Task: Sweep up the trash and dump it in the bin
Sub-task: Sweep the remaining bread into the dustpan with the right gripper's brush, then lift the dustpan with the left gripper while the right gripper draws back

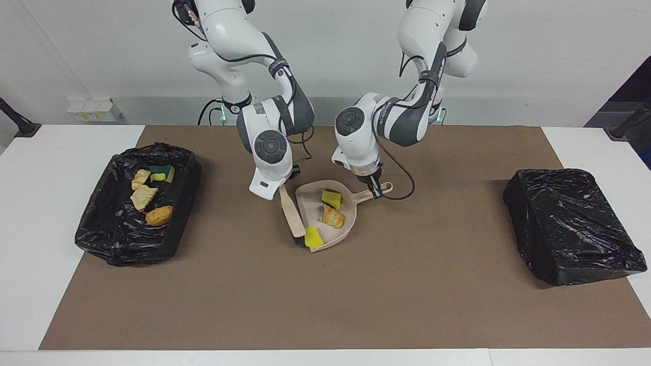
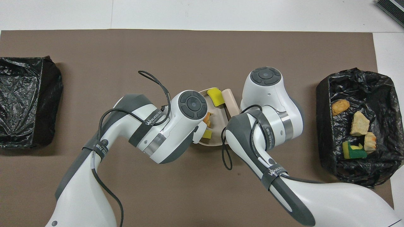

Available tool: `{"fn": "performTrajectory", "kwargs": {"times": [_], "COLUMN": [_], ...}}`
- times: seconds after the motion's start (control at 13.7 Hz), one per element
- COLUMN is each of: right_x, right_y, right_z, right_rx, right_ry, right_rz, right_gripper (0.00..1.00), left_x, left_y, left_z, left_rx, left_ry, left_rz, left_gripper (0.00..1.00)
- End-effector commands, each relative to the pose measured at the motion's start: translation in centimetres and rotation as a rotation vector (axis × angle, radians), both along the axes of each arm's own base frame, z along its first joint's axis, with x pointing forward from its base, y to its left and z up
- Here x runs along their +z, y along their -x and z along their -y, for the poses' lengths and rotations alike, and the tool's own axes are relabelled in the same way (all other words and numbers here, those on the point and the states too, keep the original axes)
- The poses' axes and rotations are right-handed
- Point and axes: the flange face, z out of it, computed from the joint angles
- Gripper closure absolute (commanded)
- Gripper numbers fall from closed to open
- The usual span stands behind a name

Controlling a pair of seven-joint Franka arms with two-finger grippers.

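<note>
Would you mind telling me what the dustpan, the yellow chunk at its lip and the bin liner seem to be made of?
Dustpan: probably molded plastic, a smooth matte beige shell in one piece.
Yellow chunk: looks like foam sponge, soft-edged, dull and evenly bright yellow.
Bin liner: thin black plastic film, crinkled and glossy, with highlights along its folds.

A robot lab. Two white robot arms (image 1: 264, 127) stand at a white surface (image 1: 40, 168). A brown mat (image 1: 325, 295) covers it, under a bare wall (image 1: 101, 51).

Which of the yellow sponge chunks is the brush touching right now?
The yellow chunk at the dustpan's open lip, with the brush bristles against it. The other yellow chunk sits deeper in the dustpan, near its handle.
</note>
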Motion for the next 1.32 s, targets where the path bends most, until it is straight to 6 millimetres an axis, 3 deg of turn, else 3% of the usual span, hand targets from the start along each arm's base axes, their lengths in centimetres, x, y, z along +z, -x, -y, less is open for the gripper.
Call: {"fn": "performTrajectory", "kwargs": {"times": [0.0,0.29,0.51,0.66,0.81,0.95,1.1,1.25], "right_x": [0.7,1.7,4.0,6.0,8.1,10.1,11.3,10.8], "right_y": [-0.5,0.1,-1.1,-0.7,-0.4,0.6,2.7,5.3], "right_z": [-0.6,-1.9,1.0,2.4,5.5,8.1,8.2,6.7], "right_rx": [-0.041,-0.046,-0.076,-0.090,-0.126,-0.158,-0.174,-0.208], "right_ry": [-0.041,-0.056,-0.038,-0.031,-0.015,-0.009,0.010,0.025], "right_rz": [-0.015,-0.022,-0.046,-0.062,-0.092,-0.144,-0.197,-0.228], "right_gripper": [1.00,1.00,1.00,1.00,1.00,1.00,1.00,1.00], "left_x": [-0.4,-1.0,-1.0,-0.6,-0.2,1.9,4.2,6.1], "left_y": [-0.3,-0.6,-1.2,-2.5,-2.6,-3.7,-4.5,-5.6], "left_z": [-0.8,-1.4,-1.9,-3.8,-4.0,-5.7,-7.9,-9.5], "left_rx": [-0.051,-0.084,-0.096,-0.084,-0.094,-0.114,-0.122,-0.141], "left_ry": [0.011,0.029,0.051,0.059,0.062,0.075,0.082,0.078], "left_rz": [0.008,0.009,0.023,0.021,0.022,0.033,0.040,0.027], "left_gripper": [1.00,1.00,1.00,1.00,1.00,1.00,1.00,1.00]}}
